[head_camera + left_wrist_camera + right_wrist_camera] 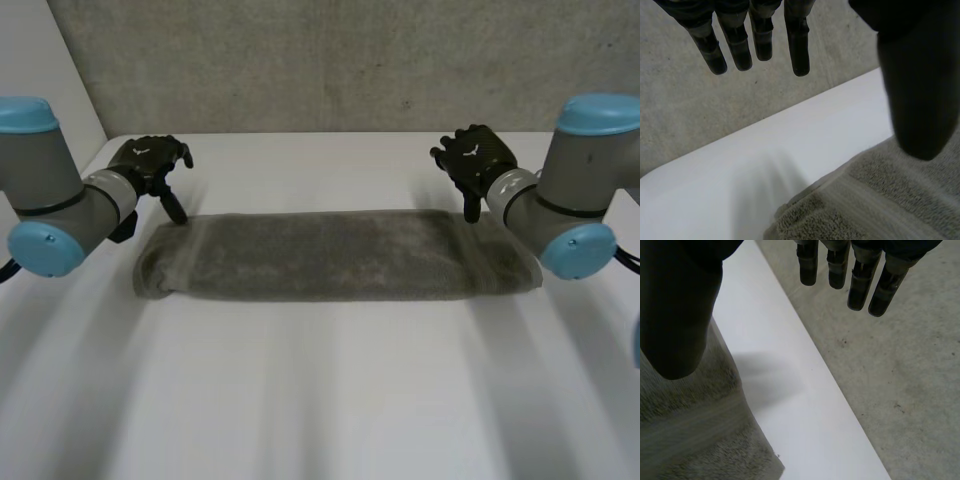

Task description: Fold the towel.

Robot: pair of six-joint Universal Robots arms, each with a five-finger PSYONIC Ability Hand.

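The towel [330, 255] lies as a long strip across the middle of the table [320, 400], so I set a hand over each far corner: my left hand [150, 160] at ten o'clock, my right hand [475, 155] at two. Both point nearly level, fingers straight, thumbs spread wide, holding nothing.

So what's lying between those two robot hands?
Head view: bare white table between left robot hand and right robot hand; the grey towel spans just nearer.
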